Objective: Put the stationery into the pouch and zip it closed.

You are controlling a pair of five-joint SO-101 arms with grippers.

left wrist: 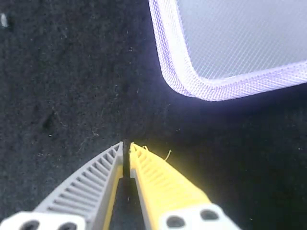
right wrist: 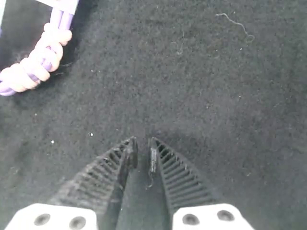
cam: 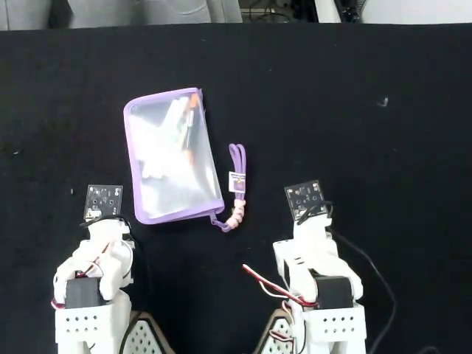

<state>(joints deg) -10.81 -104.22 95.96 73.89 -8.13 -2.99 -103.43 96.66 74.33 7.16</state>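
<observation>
The mesh pouch (cam: 173, 158) lies left of the bench's centre, stationery (cam: 181, 125) inside; left claw (left wrist: 125, 153) and right claw (right wrist: 141, 153) both clenched, empty. Tugging the zip strap (cam: 237, 184) unbraced would likely drag the pouch

No word, number or sign could be read anywhere in the views. The only label was a small white tag (cam: 236, 179) fixed on the purple strap (cam: 237, 156), which lay just beside the pouch (cam: 171, 158). The tag carried a small dark mark, but it was too little to say whether this was print or a picture.
</observation>
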